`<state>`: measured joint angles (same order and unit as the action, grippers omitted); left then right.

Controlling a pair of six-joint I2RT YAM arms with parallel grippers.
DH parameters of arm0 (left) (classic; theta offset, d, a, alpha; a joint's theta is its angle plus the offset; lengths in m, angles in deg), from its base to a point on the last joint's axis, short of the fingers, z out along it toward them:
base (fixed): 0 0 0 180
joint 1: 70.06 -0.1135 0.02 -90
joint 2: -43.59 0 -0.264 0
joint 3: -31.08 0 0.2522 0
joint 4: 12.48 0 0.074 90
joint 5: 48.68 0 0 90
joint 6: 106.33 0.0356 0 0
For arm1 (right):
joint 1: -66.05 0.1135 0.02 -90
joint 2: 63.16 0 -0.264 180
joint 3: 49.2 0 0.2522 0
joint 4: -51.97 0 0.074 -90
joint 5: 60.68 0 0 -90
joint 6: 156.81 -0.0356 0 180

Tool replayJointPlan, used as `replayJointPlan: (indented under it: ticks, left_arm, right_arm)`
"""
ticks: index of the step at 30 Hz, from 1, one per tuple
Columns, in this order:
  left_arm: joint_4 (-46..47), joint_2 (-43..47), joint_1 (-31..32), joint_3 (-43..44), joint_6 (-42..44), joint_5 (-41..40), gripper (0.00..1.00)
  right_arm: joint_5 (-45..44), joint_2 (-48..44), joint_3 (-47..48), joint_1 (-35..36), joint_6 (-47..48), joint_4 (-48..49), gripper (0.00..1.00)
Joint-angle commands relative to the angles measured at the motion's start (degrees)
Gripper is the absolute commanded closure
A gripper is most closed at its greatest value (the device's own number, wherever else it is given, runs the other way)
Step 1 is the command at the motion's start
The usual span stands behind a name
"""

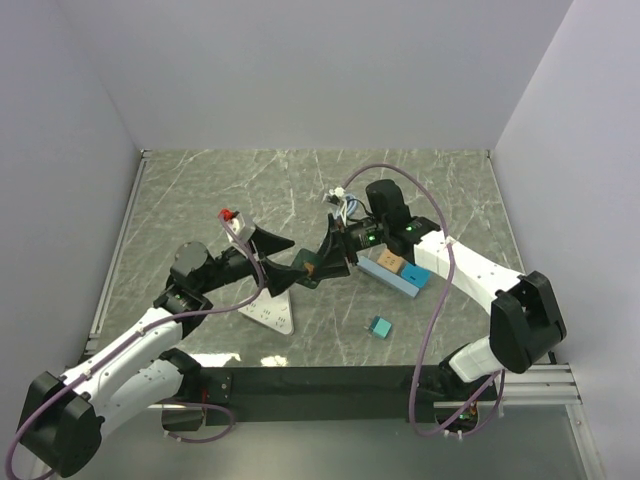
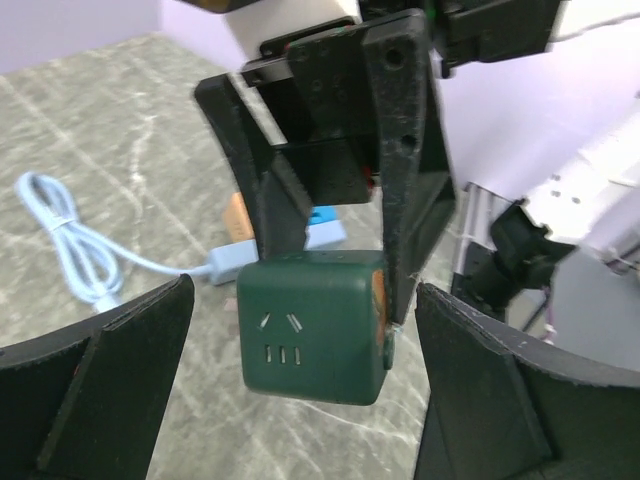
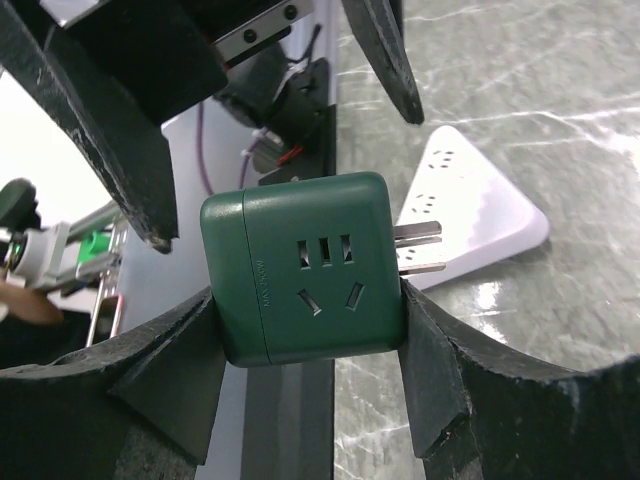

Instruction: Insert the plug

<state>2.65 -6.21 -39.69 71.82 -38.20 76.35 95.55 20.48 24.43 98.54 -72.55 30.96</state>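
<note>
A dark green cube plug is held above the table in the top view (image 1: 306, 268). My right gripper (image 3: 305, 325) is shut on the cube (image 3: 300, 265), one finger on each side, with its metal prongs (image 3: 420, 250) pointing right toward the white triangular power strip (image 3: 470, 200). My left gripper (image 2: 300, 310) is open, its fingers (image 2: 120, 340) standing wide on either side of the cube (image 2: 315, 325) without touching it. The two grippers meet over the strip (image 1: 272, 308).
A long blue block (image 1: 395, 272) with a tan piece beside it lies right of the grippers. A small teal cube (image 1: 379, 327) sits near the front. A coiled light blue cable (image 2: 70, 240) lies behind, also seen in the top view (image 1: 340, 205).
</note>
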Motion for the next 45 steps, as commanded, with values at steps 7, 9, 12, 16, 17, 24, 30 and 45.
replayJointPlan:
  ticks: [7, 9, 12, 16, 17, 24, 30, 45]
  left_arm:
    - [0.8, -1.5, -0.3, 2.8, -2.9, 5.9, 0.02]
    - [0.2, -2.6, -0.3, 3.4, -3.0, 6.0, 0.02]
    - [0.6, -3.9, -0.3, 4.0, -3.8, 7.0, 0.02]
    - [1.3, -5.1, -0.3, 4.2, -4.4, 7.9, 0.09]
    - [0.4, -5.2, -0.3, 4.3, -4.1, 7.6, 0.11]
    - [1.3, -6.1, -0.3, 4.1, -4.2, 9.8, 0.34]
    - [1.8, -8.6, -0.3, 4.4, -4.9, 11.6, 0.93]
    - [3.3, -11.1, -1.4, 5.2, -8.6, 7.1, 0.99]
  right_arm:
    - [6.3, -2.5, 0.8, 0.8, 6.9, -0.5, 1.00]
    - [6.2, -3.0, 0.9, 0.7, 7.6, -1.3, 1.00]
    - [5.6, -3.7, 1.2, 0.8, 7.9, -2.0, 1.00]
    - [5.1, -3.5, 1.3, 0.8, 7.7, -1.9, 1.00]
    - [5.1, -3.5, 1.3, 0.7, 7.7, -1.9, 1.00]
    - [4.1, -3.1, 2.3, 0.7, 7.9, -2.7, 1.00]
    - [-1.3, -4.8, 3.2, 0.1, 7.8, -2.6, 0.98]
    - [-19.4, -7.9, -0.2, -1.8, 2.8, 2.6, 0.18]
